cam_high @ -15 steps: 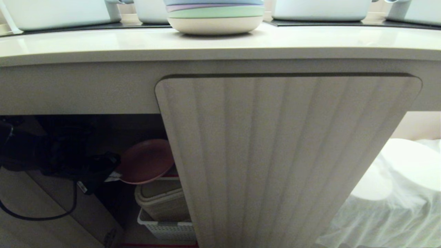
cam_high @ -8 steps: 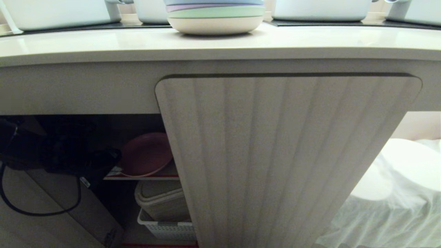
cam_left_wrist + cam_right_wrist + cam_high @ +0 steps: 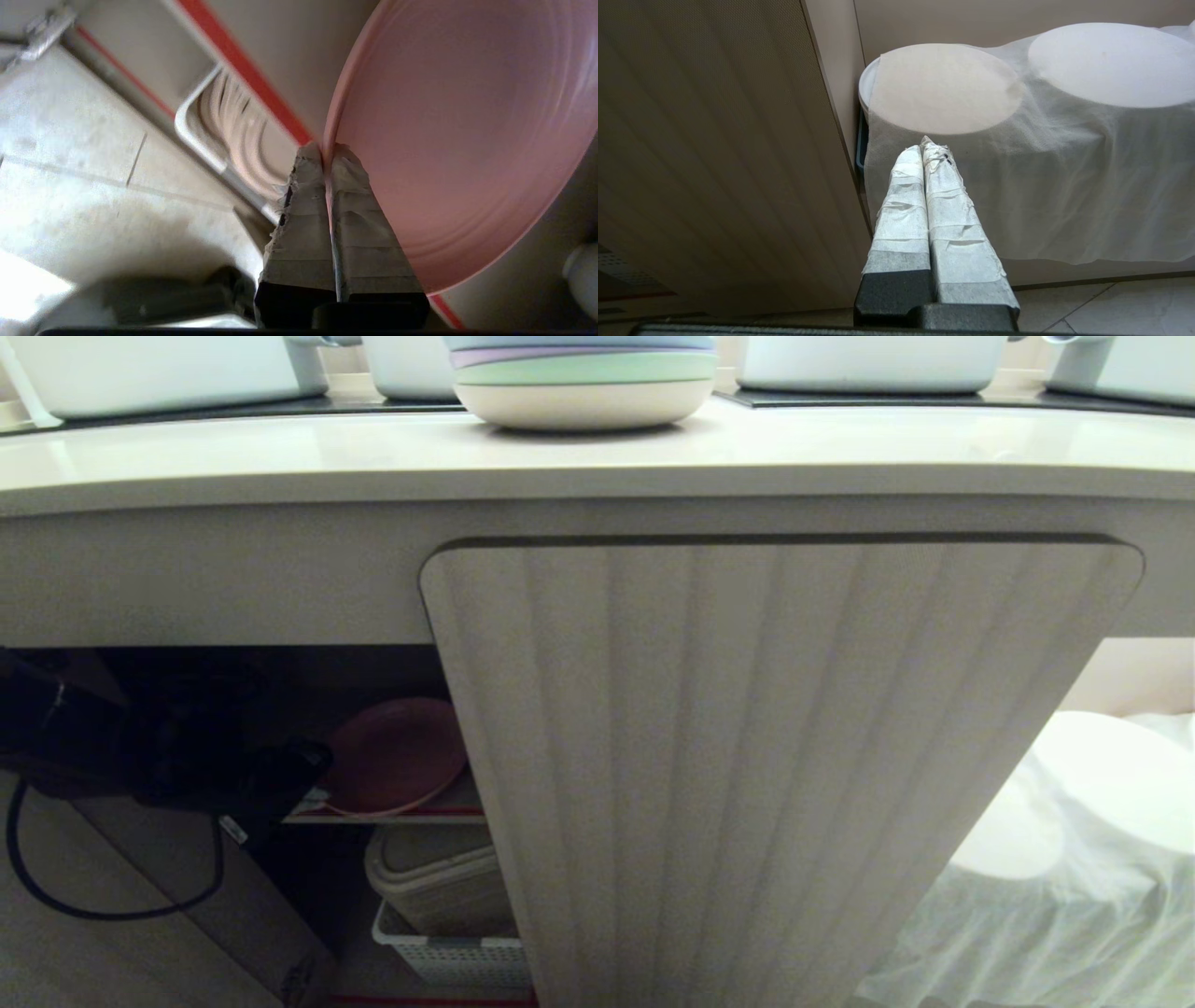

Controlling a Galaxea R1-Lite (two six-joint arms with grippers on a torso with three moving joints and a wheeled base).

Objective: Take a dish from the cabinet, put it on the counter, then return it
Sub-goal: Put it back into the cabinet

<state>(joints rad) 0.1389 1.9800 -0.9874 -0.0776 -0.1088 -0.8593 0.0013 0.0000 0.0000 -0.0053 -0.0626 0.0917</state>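
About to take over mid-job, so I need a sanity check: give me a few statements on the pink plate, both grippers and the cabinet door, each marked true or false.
1. The left gripper is shut on the rim of the round matte pink plate. True.
2. The pink plate sits on the cream-beige counter. False: it is inside the cabinet, at the grey red-edged shelf.
3. The right gripper holds a plate. False: it is shut on nothing, before the white cloth.
4. The ribbed beige cabinet door hides the plate entirely. False: the head view shows the plate left of it.
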